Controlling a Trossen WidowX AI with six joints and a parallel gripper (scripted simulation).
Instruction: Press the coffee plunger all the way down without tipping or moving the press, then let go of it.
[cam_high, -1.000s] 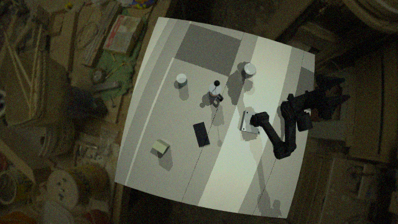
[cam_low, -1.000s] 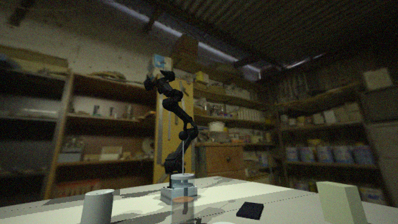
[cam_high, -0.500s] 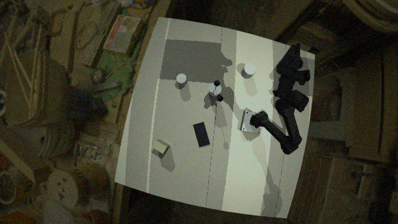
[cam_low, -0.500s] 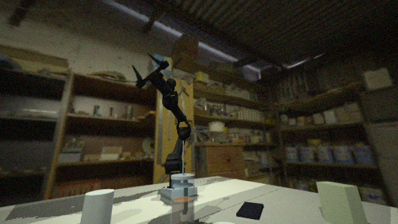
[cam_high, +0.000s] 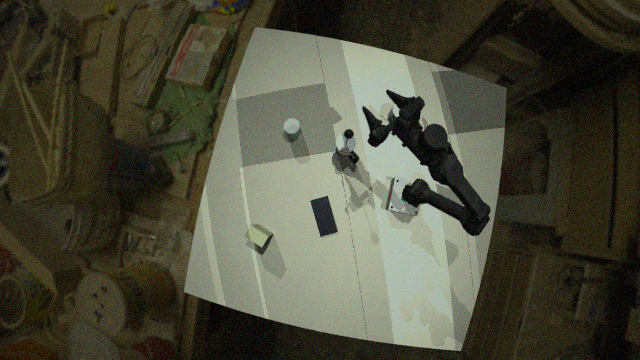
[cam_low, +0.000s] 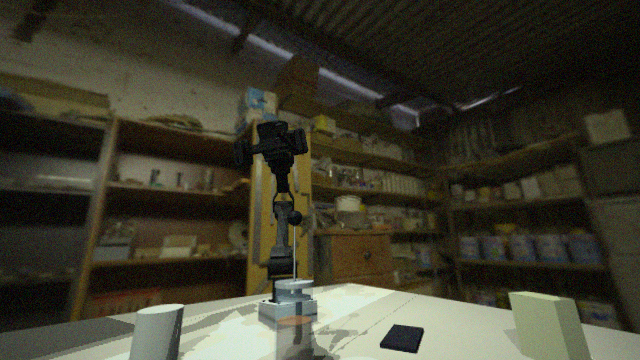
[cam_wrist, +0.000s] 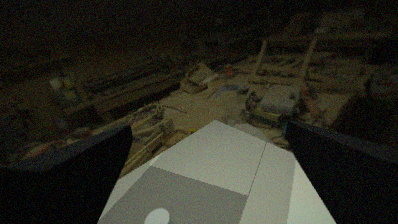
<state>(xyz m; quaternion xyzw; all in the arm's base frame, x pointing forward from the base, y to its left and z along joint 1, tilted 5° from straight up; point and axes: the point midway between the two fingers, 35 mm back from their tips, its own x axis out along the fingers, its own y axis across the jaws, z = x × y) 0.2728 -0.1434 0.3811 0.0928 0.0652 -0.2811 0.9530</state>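
Observation:
The coffee press (cam_high: 345, 145) (cam_low: 295, 341) stands upright, a clear body with a pale lid (cam_low: 294, 285). Its thin rod stands far up out of the lid, with the round black plunger knob (cam_high: 348, 133) (cam_low: 294, 217) on top. The copper-coloured disc (cam_low: 295, 320) shows inside the body. My gripper (cam_high: 376, 99) (cam_low: 270, 147) (cam_wrist: 209, 130) is open and empty, fingers wide apart. It is held high, up and right of the press in the top view, and touches nothing. The press does not show in the wrist view.
A pale cylinder (cam_high: 291, 126) (cam_low: 155, 334) (cam_wrist: 157, 216) stands left of the press. Another pale round object (cam_high: 390, 113) is partly hidden under the gripper. A dark flat block (cam_high: 324, 216) (cam_low: 402, 338) and a yellow-green block (cam_high: 260, 236) (cam_low: 547, 325) lie on the press's other side.

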